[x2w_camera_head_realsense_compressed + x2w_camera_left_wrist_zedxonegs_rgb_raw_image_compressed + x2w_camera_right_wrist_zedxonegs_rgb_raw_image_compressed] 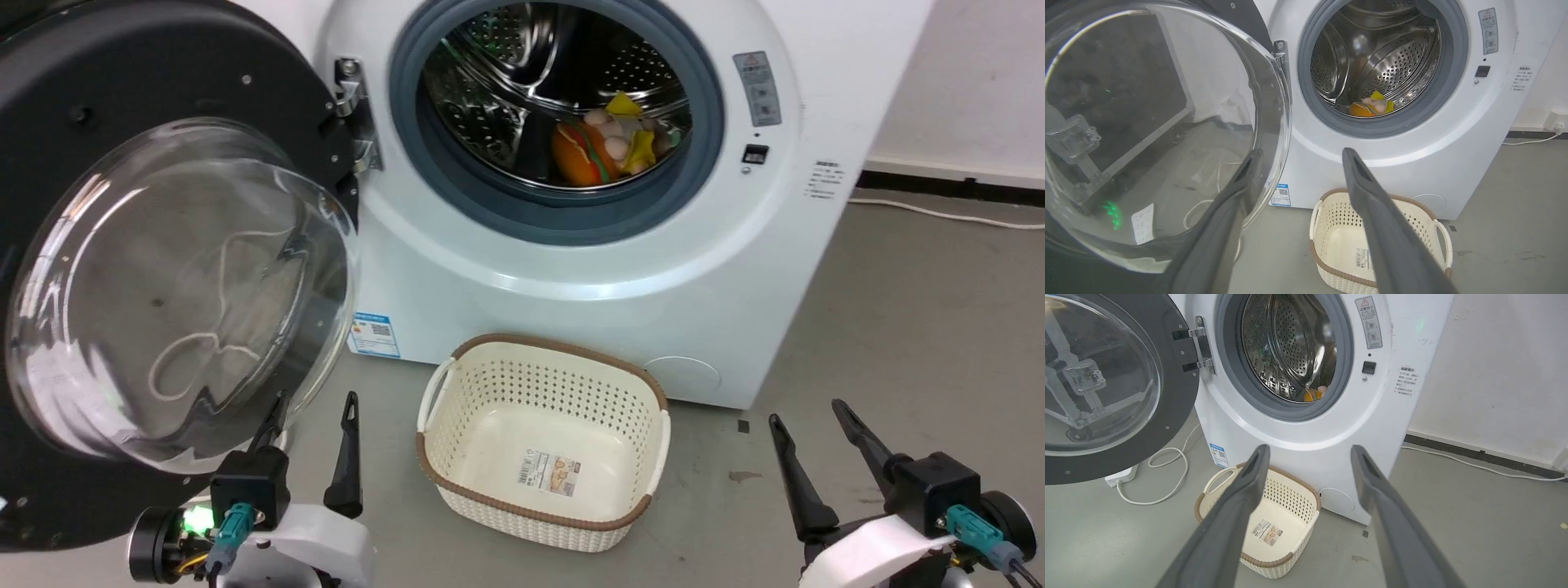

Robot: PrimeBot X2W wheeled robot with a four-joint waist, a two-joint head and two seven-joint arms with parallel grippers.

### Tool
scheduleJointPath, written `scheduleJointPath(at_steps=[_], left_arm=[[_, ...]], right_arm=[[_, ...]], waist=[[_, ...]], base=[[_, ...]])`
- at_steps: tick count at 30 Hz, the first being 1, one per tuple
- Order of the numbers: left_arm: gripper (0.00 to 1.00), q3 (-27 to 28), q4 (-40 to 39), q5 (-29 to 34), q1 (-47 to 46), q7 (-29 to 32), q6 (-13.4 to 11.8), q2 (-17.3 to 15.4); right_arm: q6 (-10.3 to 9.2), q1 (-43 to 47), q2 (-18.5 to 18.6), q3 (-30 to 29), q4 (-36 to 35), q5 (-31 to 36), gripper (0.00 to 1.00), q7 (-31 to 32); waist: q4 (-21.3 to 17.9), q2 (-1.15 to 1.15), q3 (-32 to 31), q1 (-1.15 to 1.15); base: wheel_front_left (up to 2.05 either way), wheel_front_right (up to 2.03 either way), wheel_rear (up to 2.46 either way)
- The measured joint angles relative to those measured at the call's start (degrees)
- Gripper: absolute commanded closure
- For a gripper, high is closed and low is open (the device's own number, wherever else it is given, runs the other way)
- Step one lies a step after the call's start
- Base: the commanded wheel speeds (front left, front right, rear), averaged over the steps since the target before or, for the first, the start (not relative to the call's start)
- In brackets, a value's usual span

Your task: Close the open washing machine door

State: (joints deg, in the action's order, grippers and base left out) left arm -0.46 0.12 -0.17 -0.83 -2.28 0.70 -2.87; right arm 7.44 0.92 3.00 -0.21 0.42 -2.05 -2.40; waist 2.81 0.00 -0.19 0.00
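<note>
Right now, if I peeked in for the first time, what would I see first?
The big round washing machine door stands wide open at the left, its glass bowl bulging out. Beside it is the white washing machine, and an orange and yellow bundle lies in its shiny steel drum. A cream basket sits on the floor just in front.

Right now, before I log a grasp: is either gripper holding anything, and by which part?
Nothing is held: left gripper and right gripper are open, empty.

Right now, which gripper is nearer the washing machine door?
Left. The left gripper sits just below the washing machine door; the right gripper is far off, beyond the basket.
</note>
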Motion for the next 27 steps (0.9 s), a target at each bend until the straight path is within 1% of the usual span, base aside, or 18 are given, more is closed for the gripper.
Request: scheduleJointPath(at_steps=[8, 16, 27], left_arm=[[0.0, 0.0, -0.3, 0.0, 0.0, -0.8, 0.5, 0.0], [0.0, 0.3, -0.8, -0.4, 0.0, -1.9, 0.6, 0.0], [0.0, 0.8, -2.0, -0.6, 0.9, -3.2, 0.6, 0.0]], right_arm=[[0.0, 0.1, 0.0, 0.3, 0.0, -0.3, 0.0, -0.8], [0.0, 0.1, 0.0, 1.5, 0.1, -1.1, 0.0, -1.8], [0.0, 0.0, 0.0, 3.2, 1.2, -1.1, 0.0, -3.2]], waist=[[2.4, 0.0, -0.2, 0.0], [5.7, 0.0, -0.5, 0.0], [8.7, 0.0, -0.2, 0.0]], base=[[0.0, 0.0, 0.0], [0.0, 0.0, 0.0], [0.0, 0.0, 0.0]])
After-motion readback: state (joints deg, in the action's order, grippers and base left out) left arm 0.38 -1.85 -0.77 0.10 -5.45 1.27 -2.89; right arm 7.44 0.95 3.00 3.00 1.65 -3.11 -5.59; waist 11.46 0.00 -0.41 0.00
